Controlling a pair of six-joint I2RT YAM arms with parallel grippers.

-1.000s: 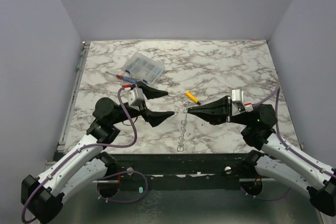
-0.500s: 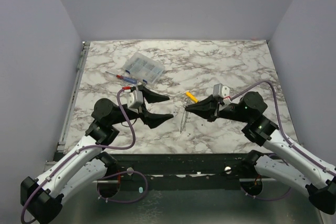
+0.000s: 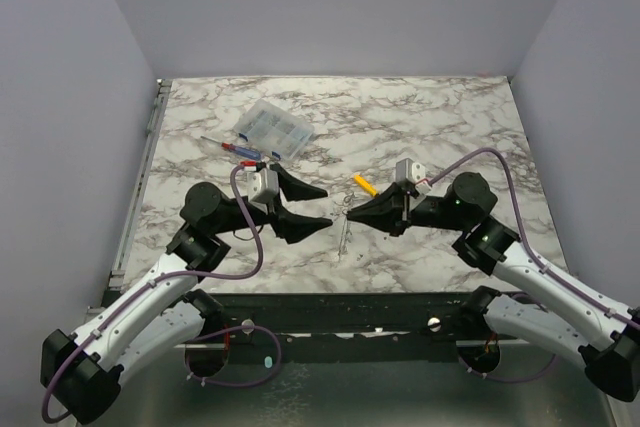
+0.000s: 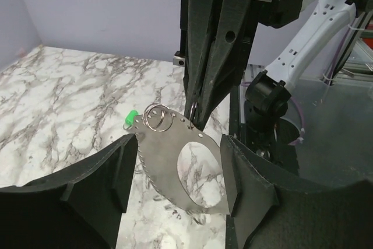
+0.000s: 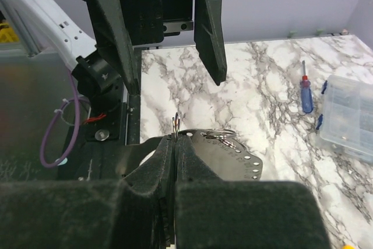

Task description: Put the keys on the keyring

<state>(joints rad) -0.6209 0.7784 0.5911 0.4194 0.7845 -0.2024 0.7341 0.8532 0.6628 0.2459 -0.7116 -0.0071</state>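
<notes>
The keyring [image 4: 175, 164] is a pale grey metal band around a big oval opening, with small wire rings at its top. It hangs from my right gripper [image 3: 348, 215], which is shut on one of those rings [image 5: 175, 126]. In the left wrist view the right fingers [image 4: 201, 94] come down onto its top edge. A tiny green-headed key [image 4: 131, 119] sits at the band's upper left corner. My left gripper [image 3: 325, 203] is open, its jaw tips just short of the hanging band. The keyring shows as a thin strip in the top view [image 3: 343, 235].
A clear compartment box [image 3: 274, 129] and a red-and-blue screwdriver [image 3: 228, 145] lie behind the left arm. A short yellow stick [image 3: 366, 185] lies just behind the right gripper. The table's front edge is close below both grippers.
My right gripper has moved down, lowering the keyring over the table near the front edge. The band now hangs just beyond the tips of my left gripper's open jaws, which barely moved.
</notes>
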